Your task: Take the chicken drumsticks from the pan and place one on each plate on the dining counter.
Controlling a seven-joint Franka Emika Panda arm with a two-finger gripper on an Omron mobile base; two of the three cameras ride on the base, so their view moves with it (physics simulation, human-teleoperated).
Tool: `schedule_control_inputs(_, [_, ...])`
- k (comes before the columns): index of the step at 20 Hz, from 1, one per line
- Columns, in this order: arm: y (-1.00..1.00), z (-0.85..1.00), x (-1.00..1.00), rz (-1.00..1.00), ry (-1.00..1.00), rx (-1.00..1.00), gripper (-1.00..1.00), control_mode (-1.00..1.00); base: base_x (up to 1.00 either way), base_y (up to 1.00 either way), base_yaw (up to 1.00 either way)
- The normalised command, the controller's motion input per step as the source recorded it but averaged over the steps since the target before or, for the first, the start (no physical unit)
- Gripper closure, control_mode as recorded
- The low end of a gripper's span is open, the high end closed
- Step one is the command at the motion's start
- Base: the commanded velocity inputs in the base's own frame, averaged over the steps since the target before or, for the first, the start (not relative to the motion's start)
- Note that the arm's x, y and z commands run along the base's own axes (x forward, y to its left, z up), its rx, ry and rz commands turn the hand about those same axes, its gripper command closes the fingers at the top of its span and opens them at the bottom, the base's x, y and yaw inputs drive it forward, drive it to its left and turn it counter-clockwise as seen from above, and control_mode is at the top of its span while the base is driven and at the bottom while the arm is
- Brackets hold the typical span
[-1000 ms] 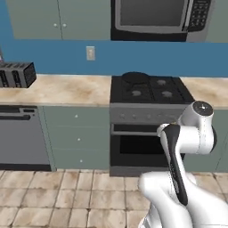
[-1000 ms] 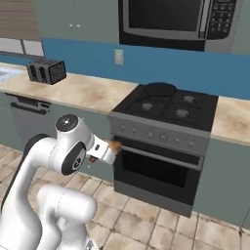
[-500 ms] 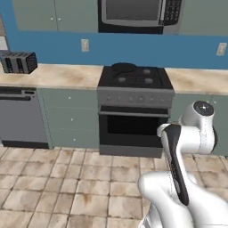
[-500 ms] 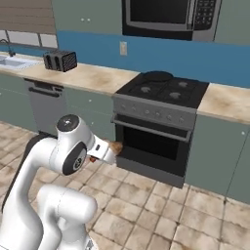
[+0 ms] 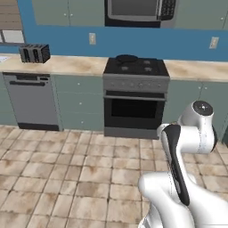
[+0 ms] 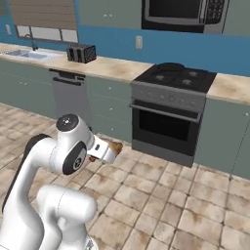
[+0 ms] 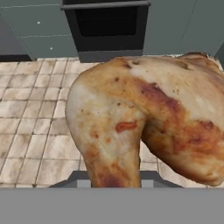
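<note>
Golden-brown drumstick (image 7: 144,127) gripped in jaws | oven (image 5: 136,100) ahead across tiled floor (image 5: 67,178) | toaster (image 5: 34,53) far left

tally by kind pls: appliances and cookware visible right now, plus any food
Stove: 1
Oven: 1
Microwave: 1
Toaster: 1
Dishwasher: 1
Pan: 1, on the stove's back left burner
Chicken drumstick: 1, at the gripper; jaws visible on both sides of its narrow end
Total: 7
</note>
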Motion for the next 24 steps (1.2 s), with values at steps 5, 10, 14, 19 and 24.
schedule_control_inputs(5, [0.0, 0.0, 0.0, 0.0, 0.0, 0.0, 1.0, 1.0, -1.0, 0.0, 0.05])
schedule_control_inputs(10, [0.0, 0.0, 0.0, 0.0, 0.0, 0.0, 1.0, 1.0, -1.0, 0.0, 0.06])
schedule_control_inputs(14, [0.0, 0.0, 0.0, 0.0, 0.0, 0.0, 1.0, 1.0, -1.0, 0.0, 0.07])
schedule_control_inputs(19, [0.0, 0.0, 0.0, 0.0, 0.0, 0.0, 1.0, 1.0, -1.0, -0.02, 0.1])
schedule_control_inputs(24, [0.0, 0.0, 0.0, 0.0, 0.0, 0.0, 1.0, 1.0, -1.0, -0.1, 0.1])
